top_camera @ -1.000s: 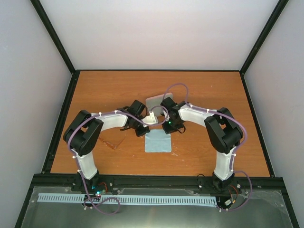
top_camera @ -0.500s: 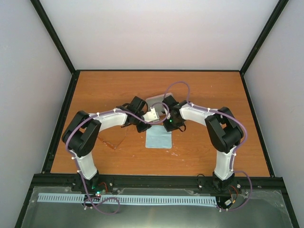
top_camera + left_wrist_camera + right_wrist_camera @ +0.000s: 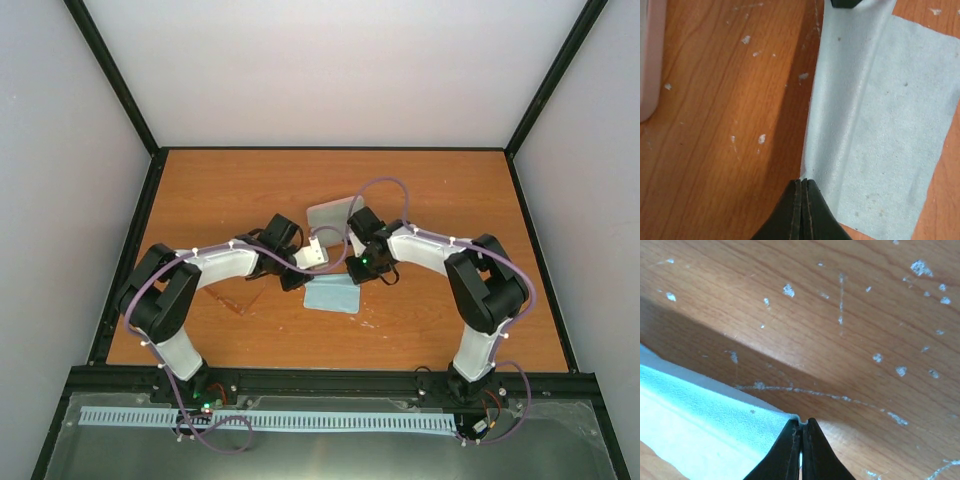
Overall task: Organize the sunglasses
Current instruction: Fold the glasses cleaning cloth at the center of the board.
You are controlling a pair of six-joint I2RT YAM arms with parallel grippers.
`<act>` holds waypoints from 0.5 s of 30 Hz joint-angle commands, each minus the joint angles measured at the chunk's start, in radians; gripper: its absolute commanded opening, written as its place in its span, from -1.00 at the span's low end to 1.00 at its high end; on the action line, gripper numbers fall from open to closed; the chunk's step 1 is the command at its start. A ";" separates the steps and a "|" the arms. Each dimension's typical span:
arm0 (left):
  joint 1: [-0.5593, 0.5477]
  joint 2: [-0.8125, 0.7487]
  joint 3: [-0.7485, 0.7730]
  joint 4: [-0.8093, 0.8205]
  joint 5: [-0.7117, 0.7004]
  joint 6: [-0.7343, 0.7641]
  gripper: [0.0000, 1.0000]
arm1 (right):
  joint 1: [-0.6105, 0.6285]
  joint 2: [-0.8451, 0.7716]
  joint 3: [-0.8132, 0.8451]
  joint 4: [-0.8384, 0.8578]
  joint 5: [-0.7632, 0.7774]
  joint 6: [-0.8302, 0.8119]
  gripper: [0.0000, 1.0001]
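The sunglasses (image 3: 234, 302) lie on the table (image 3: 450, 185), on my left side. From the top view I only get a faint amber see-through outline, just on the near side of the left forearm. Neither gripper touches them, and they sit well apart from the cloth (image 3: 333, 296), which lies in the middle of the table between the two arms.

Both arms reach inward to that light blue cloth. In the left wrist view the left gripper (image 3: 802, 184) has its jaws pressed together with no gap I can make out, pinched onto the cloth's edge right at a corner. A soft ridge runs up the fabric from there (the strip beside the ridge looks slightly raised). At the top of that same view a dark tip sits on the cloth's far corner; I can't tell for certain what it belongs to.

The right gripper (image 3: 801, 426) is the same story — jaws closed tight, with a corner of the cloth caught between the tips and the fabric falling away to the left over the scuffed wood.

The case (image 3: 649, 60) shows as a pink rounded edge at the left border of the left wrist view, apart from the cloth — from above it is the pale shape just beyond the two wrists.
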 commanded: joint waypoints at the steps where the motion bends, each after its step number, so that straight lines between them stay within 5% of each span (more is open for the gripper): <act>1: -0.006 -0.018 -0.013 0.021 0.014 -0.005 -0.99 | -0.002 -0.049 -0.023 0.028 -0.029 0.005 -0.94; 15: -0.007 -0.048 -0.040 0.012 0.046 -0.022 -0.99 | 0.006 -0.087 -0.108 0.059 -0.161 0.011 -0.94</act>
